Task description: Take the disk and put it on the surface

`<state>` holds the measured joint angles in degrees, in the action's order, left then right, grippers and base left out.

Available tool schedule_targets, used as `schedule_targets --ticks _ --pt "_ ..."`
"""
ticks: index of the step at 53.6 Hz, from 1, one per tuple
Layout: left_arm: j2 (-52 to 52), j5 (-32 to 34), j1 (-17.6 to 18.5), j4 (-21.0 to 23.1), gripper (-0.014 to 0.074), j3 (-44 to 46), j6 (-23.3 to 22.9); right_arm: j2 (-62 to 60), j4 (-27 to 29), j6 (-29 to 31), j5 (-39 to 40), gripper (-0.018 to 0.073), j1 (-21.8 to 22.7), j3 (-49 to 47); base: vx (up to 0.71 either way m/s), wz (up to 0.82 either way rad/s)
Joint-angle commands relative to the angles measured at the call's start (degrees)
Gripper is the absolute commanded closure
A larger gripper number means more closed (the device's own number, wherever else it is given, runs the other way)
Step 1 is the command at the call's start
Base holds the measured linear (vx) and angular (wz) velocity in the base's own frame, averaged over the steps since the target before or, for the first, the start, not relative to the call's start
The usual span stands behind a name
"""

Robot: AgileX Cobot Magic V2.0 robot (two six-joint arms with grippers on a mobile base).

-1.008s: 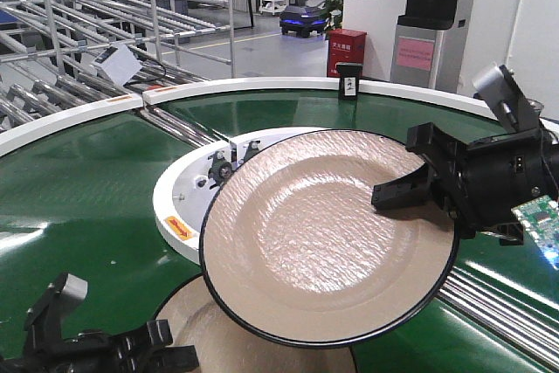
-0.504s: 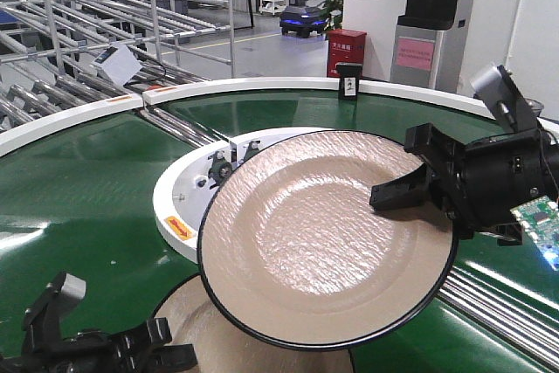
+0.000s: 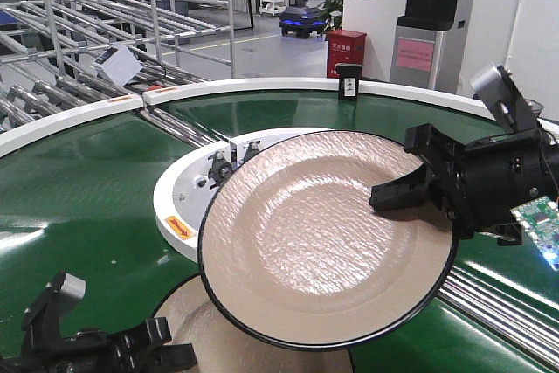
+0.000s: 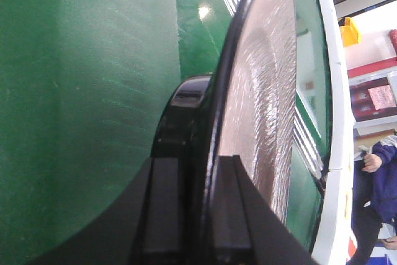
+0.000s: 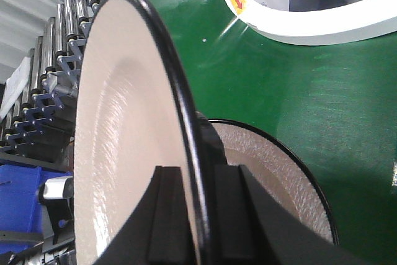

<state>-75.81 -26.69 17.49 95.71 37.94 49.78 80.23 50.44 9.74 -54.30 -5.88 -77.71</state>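
The right gripper (image 5: 197,212) is clamped on the disk (image 3: 323,233), a wide beige plate with a thin black edge: in the right wrist view its two black fingers (image 5: 166,215) stand one on each face with the rim pinched between them. The hold is on the disk's right edge. The disk hangs in the air, tilted with its hollow face up and toward the front camera, above the near part of the green belt (image 3: 79,198). In the front view it covers the right part of the belt's white inner rim (image 3: 170,194), and its right edge reaches to the metal rollers (image 3: 498,303) at the belt's near right. A second disk (image 3: 218,342) of the same kind sits lower, at the belt's near edge, partly hidden under the first. The left gripper (image 4: 195,215) has it by the rim: the left wrist view shows the black edge running between that gripper's closed fingers (image 4: 162,215), one on each side. The right wrist view shows this second disk held tilted over the green, but whether its lower edge touches the belt cannot be told. The two disks overlap in the front view; whether they touch cannot be told.
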Motion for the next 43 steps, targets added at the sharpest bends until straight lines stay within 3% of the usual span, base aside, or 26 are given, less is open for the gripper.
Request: schedule_targets --ticks 1,43 --pt "1.89 -2.81 0.33 6.49 0.0595 2.05 -0.80 -2.12 5.92 0.17 3.71 0.0568 -0.04 -2.32 -0.02 0.00" --pt "1.89 -2.81 0.33 6.49 0.0595 2.05 -0.80 -2.12 5.92 0.17 3.71 0.0568 -0.04 -2.32 -0.16 -0.06"
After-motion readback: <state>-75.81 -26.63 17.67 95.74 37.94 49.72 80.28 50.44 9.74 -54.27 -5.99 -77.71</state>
